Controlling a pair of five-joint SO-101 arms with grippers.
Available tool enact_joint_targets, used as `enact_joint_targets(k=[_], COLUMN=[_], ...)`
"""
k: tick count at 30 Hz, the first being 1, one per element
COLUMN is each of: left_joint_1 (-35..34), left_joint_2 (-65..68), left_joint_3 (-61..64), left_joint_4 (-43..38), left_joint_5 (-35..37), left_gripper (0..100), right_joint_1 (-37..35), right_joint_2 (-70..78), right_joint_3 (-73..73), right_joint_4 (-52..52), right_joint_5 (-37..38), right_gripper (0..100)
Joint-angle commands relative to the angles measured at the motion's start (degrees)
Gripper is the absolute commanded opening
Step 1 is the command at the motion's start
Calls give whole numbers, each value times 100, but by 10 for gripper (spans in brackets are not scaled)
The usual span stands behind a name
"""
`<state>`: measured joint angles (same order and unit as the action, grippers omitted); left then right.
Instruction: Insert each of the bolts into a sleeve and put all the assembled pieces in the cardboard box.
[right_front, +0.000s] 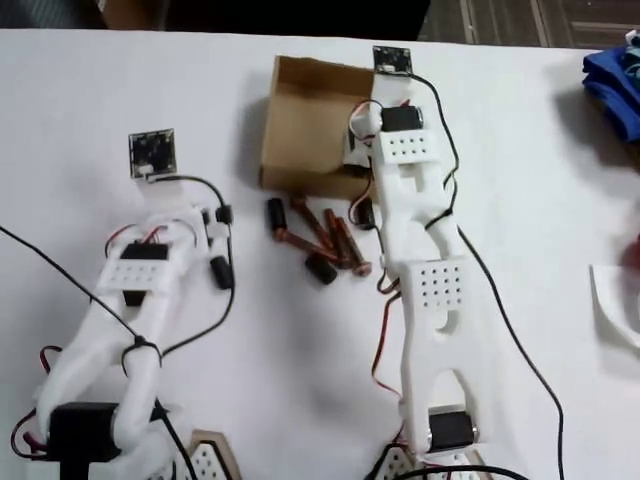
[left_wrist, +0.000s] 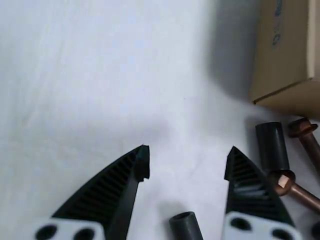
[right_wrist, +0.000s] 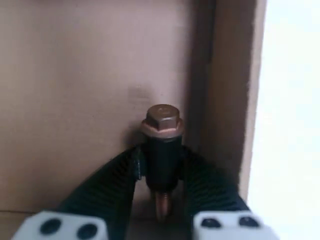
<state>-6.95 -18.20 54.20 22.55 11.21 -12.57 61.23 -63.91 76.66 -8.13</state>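
The open cardboard box (right_front: 310, 125) stands at the back centre of the white table. My right gripper (right_wrist: 161, 165) is inside it near a wall, shut on a copper bolt in a black sleeve (right_wrist: 161, 147) held upright, hex head up. The right arm (right_front: 410, 160) hangs over the box's right side. In front of the box lie loose copper bolts (right_front: 345, 240) and black sleeves (right_front: 275, 213). My left gripper (left_wrist: 186, 162) is open over bare table, left of these parts. A sleeve (left_wrist: 184, 225) lies between its fingers near their base. Another sleeve (left_wrist: 272, 145) and bolts (left_wrist: 292, 185) lie beside it, outside one finger.
A blue cloth (right_front: 612, 85) lies at the back right and a white curved object (right_front: 615, 305) at the right edge. Black cables (right_front: 225, 300) trail from both arms across the table. The left arm (right_front: 140, 270) stands well left of the box.
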Motion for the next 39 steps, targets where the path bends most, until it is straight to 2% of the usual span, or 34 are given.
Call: enact_joint_targets(k=[1,3,8,12,15,17,19,23,28,34,39], left_joint_1=[53,53,53,53,53,53,53,44,44,53,53], left_joint_2=[9,9,9,9,9,9,9,9,9,9,9], left_joint_3=[-22,-22,-22,-22,-22,-22,-22,-22,-22,-22,-22], left_joint_4=[-114,-114,-114,-114,-114,-114,-114,-114,-114,-123,-123], left_joint_5=[44,44,44,44,44,44,44,44,44,35,35], left_gripper=[256,256,256,256,256,256,256,256,256,256,256], right_joint_1=[-154,-224,-259,-259,-259,-224,-22,576,576,145,-31], right_joint_2=[-127,-136,-145,-145,-145,-242,-382,-549,-1332,-3380,-4558], right_joint_3=[-290,-343,-1046,-2198,-3165,-3165,-2778,-1873,-246,2409,3921], right_joint_4=[-119,-119,4,998,1974,2413,2475,2475,2484,2475,2202], right_joint_5=[26,9,-9,-9,-9,35,158,1134,2040,2057,1996], right_gripper=[306,351,308,223,113,52,38,47,22,45,66])
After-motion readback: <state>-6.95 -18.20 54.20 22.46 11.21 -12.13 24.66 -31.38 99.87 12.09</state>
